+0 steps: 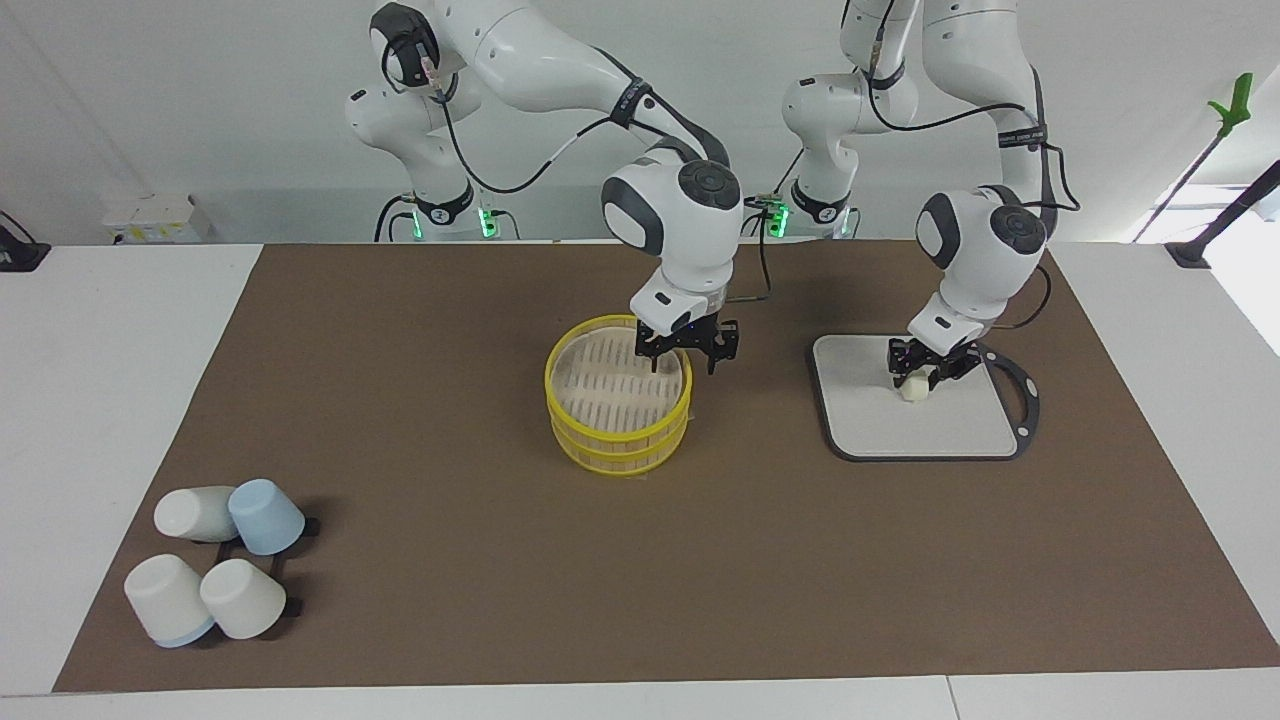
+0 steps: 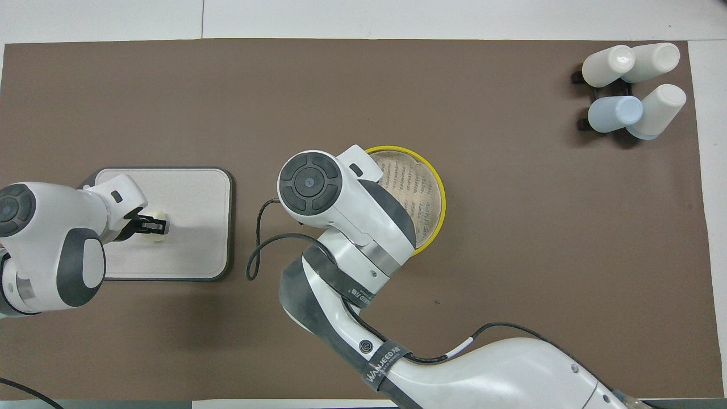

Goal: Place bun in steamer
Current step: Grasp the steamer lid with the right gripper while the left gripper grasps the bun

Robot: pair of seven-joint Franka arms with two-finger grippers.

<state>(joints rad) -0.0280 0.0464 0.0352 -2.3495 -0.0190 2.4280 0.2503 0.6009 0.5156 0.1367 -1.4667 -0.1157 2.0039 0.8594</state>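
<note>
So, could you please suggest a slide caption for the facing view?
Left hand closes around the bun on the cutting board; right hand poised at the steamer rim.

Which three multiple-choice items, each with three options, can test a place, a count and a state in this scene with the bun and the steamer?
1. Where does the bun lie?
A. on the grey-rimmed cutting board
B. in the steamer
C. among the cups

2. How many cups stand by the rack toward the right arm's end of the table?
A. two
B. four
C. six

3. What is the left gripper doing?
A. it waits high over the mat
B. it holds a cup
C. its fingers are closed around the bun on the board

Answers: 1 A, the bun rests on the board's pale surface. 2 B, three white cups and one blue show. 3 C, both views show the fingers at the bun's sides.
</note>
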